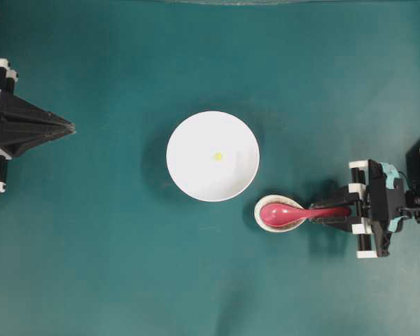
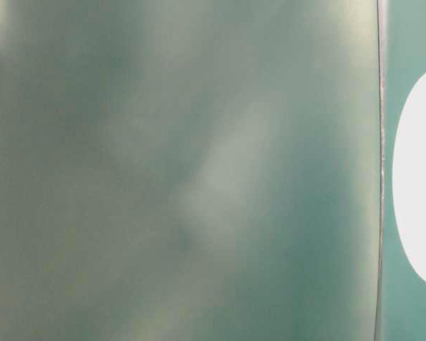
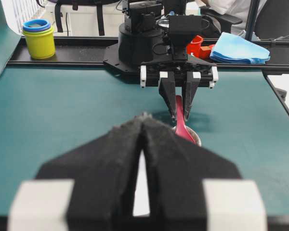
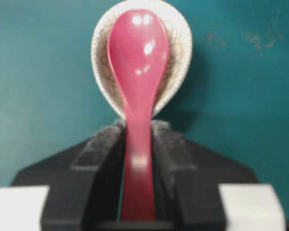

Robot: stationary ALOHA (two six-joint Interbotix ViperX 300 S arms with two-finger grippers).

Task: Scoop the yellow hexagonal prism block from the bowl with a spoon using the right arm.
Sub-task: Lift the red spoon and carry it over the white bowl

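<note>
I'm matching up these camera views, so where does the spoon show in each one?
Overhead: spoon lower right, scoop in the small dish.
Table-level: not in it.
Left wrist: centre, beyond the near fingers.
Right wrist: centre, handle between the fingers.
Shared landmark: the dish.

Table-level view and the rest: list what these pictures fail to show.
- Table-level view: blurred haze; only a cut-off edge of the bowl shows.
- Yellow block: too small overhead to confirm its shape.
- Left wrist view: the left gripper hides the bowl.
- Spoon: not in the table-level view.
</note>
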